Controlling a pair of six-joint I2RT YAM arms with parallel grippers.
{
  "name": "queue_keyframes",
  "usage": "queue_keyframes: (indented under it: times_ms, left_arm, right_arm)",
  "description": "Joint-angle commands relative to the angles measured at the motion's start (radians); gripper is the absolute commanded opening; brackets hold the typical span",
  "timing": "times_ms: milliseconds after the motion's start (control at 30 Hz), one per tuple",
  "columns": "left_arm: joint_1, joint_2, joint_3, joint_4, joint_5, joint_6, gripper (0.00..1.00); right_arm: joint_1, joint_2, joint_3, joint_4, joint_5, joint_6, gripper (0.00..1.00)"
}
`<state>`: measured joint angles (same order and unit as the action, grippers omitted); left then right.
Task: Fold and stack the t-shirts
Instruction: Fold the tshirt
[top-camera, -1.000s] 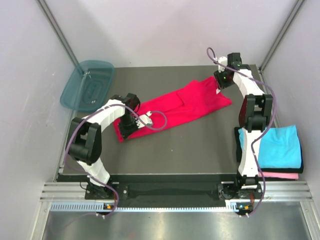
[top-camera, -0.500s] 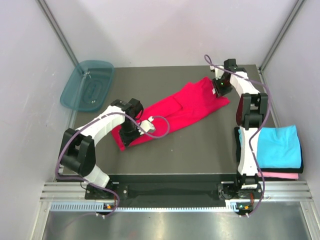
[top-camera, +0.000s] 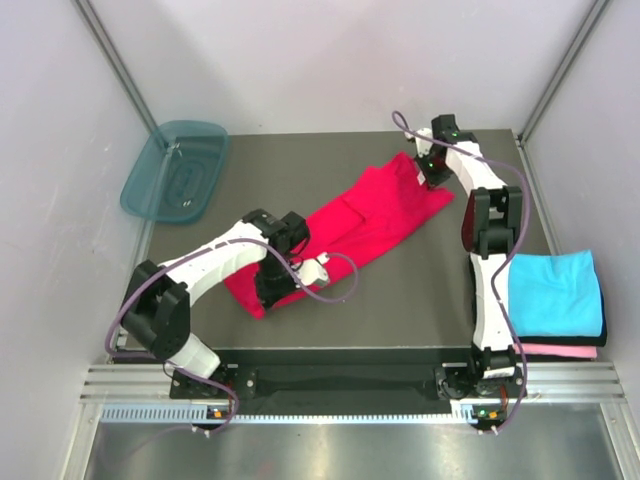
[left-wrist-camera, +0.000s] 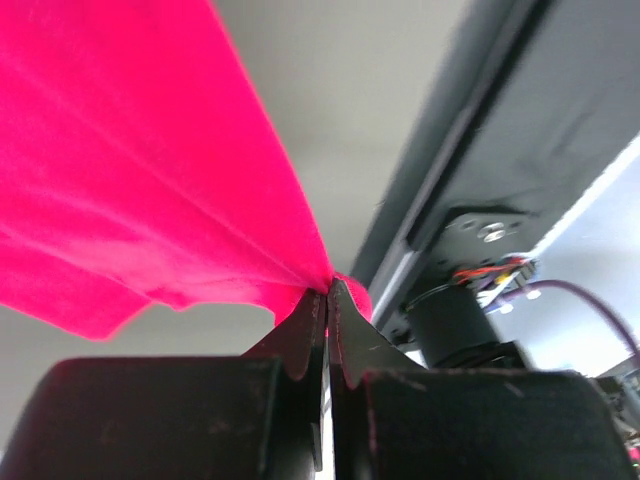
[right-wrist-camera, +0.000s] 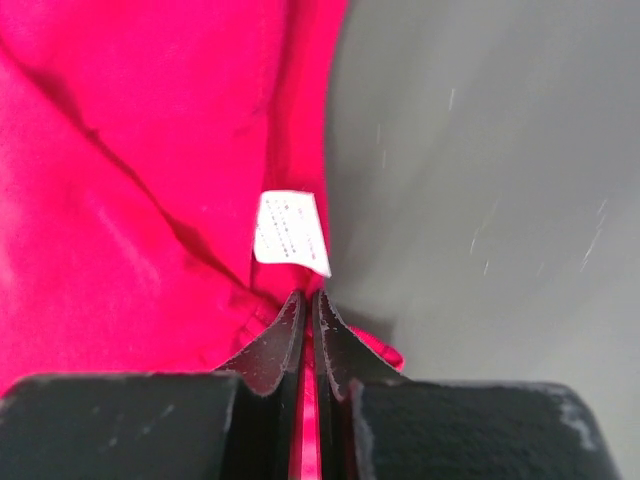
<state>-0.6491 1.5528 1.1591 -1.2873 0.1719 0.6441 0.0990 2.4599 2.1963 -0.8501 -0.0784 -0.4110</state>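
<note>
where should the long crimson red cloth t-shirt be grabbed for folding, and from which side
Probably by its thin edges at both ends, coming in from beyond each end: the crimson red cloth t-shirt lies stretched slantwise, so only its edges suit a pinch. The left gripper is shut on the near-left corner, the right gripper on the far-right edge beside the white tag.

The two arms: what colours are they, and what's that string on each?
The left arm and right arm have white links joined by chunky black joints. A thin purple cable loops loosely along each. The left tool and right tool each end in two flat black fingers with notched inner edges.
</note>
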Motion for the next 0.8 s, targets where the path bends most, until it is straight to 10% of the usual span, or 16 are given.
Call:
queue_keyframes:
  times_ms: [0,767]
  left_arm:
    - [-0.075,-0.005,0.048,-0.058,0.135,-0.037,0.00]
    - [-0.316,0.449,0.444,0.143,0.370,-0.202,0.00]
  right_arm:
    - [0.065,0.094,0.075,0.123,0.051,-0.003,0.00]
    - [0.235,0.260,0.286,0.744,0.154,-0.124,0.00]
